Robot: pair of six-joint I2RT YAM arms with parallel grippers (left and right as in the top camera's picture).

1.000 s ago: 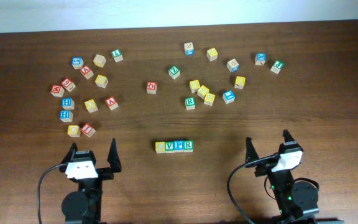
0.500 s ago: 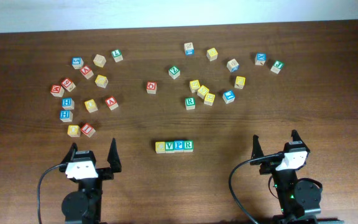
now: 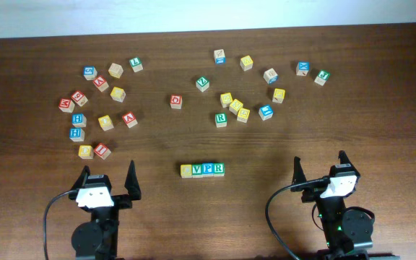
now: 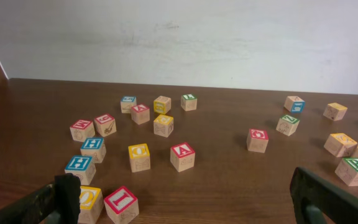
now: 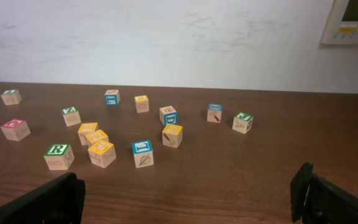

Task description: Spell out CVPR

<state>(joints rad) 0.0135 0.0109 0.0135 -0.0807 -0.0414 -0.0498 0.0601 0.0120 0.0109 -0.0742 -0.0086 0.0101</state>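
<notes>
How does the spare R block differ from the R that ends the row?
The row's R touches the P and lies toward the front of the table. The spare R stands beside yellow blocks, farther back. Both have white letters on green.

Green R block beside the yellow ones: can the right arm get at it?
Probably yes: the green R block sits at its cluster's near edge, with bare table between it and the open right gripper.
</notes>
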